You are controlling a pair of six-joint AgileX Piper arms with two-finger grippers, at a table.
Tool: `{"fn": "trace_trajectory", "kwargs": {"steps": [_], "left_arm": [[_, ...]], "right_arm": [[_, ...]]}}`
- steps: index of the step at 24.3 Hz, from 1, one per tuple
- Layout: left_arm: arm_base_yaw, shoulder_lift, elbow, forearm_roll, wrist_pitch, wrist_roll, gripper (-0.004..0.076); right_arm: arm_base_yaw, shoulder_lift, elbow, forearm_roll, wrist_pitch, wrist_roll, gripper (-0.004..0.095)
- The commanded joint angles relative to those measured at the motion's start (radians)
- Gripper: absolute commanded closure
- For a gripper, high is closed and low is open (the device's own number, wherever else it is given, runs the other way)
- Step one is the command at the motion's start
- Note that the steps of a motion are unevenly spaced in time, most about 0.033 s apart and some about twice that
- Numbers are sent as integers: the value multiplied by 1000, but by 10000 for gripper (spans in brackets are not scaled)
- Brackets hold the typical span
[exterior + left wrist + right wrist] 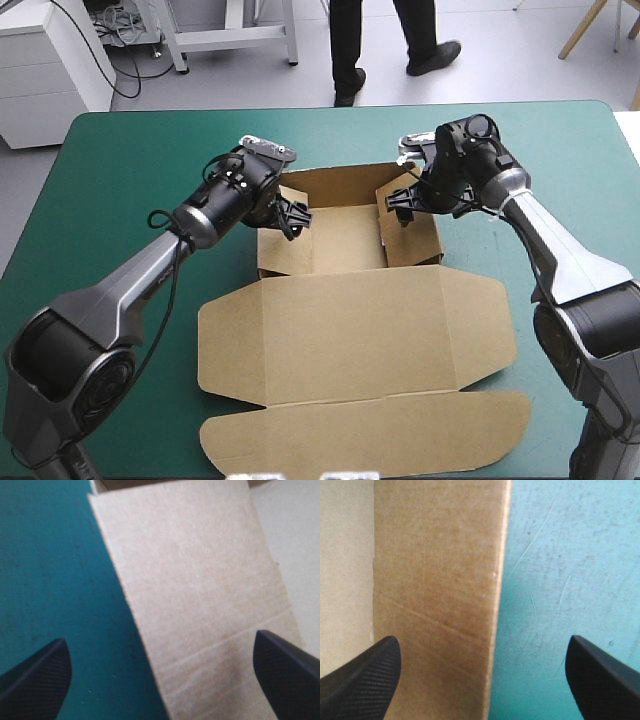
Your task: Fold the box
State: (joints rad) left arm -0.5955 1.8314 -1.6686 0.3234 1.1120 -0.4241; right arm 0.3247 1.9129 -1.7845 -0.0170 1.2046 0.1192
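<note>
High view, box (350, 320) walls raised on teal-green cover (130, 170), left tool (159, 637), right tool (483, 639) both apart

Left arm (120, 285) and right arm (565, 255) are showing silver-grey links between black joints; fingers (35, 680) of the left tool (160, 637) are wearing cross-hatched black texture.

High view overlooks the table (130, 170); both wrist views press close on the box (350, 320).

Brown box (350, 320) lying centred on teal-green cover (120, 170), half formed: far part standing as open tray, walls raised; lid panel and flaps spreading flat toward near edge.
</note>
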Motion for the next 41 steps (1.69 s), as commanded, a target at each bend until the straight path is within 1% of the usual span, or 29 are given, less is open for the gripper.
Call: {"fn": "trace_trajectory", "kwargs": {"steps": [1, 5, 9, 15, 20, 21, 22, 23, 25, 26, 27, 28, 29, 30, 33, 36, 37, 41], "left_arm": [[-7, -130, -31, 29, -37, 7, -8], [-7, -240, -31, 27, -37, 71, 3], [-7, -340, -31, 25, -19, 161, 55], [-7, -484, 8, 17, 64, 245, 195], [-7, -605, 132, 29, 73, 254, 372], [-7, -659, 203, 33, 61, 254, 460], [-7, -682, 242, 33, 55, 254, 507], [-7, -747, 324, 33, 32, 254, 606], [-7, -791, 380, 27, 30, 252, 686], [-7, -822, 436, 17, 40, 252, 736], [-7, -842, 460, 13, 39, 252, 731], [-7, -889, 549, 4, 35, 250, 732], [-7, -906, 580, 4, 32, 250, 732], [-7, -946, 653, 4, 25, 245, 732], [-7, -1024, 799, 1, -21, 208, 734], [-7, -1061, 867, 7, -49, 196, 734], [-7, -1067, 873, 17, -42, 196, 734], [-7, -1069, 873, 26, -30, 196, 734]], "right_arm": [[1, -115, -32, -12, -24, -33, 88], [1, -201, -32, -17, -37, -40, 88], [1, -279, -32, -17, -52, -43, 88], [1, -371, -32, -17, -84, -54, 89], [1, -386, -32, -17, -84, -54, 88], [1, -382, -30, -17, -87, -54, 88], [1, -379, -30, -17, -93, -54, 88], [1, -373, -30, -17, -98, -54, 88], [1, -359, -28, -17, -100, -54, 88], [1, -352, -28, -17, -102, -54, 88], [1, -342, -28, -17, -102, -54, 88], [1, -322, -28, -17, -102, -54, 88], [1, -311, -28, -17, -102, -54, 88], [1, -287, -28, -17, -102, -54, 88], [1, -204, -28, -17, -110, -54, 88], [1, -121, -28, -17, -137, -46, 88], [1, -78, -28, -17, -137, -46, 88], [1, -19, -28, 17, -137, -46, 89]]}}
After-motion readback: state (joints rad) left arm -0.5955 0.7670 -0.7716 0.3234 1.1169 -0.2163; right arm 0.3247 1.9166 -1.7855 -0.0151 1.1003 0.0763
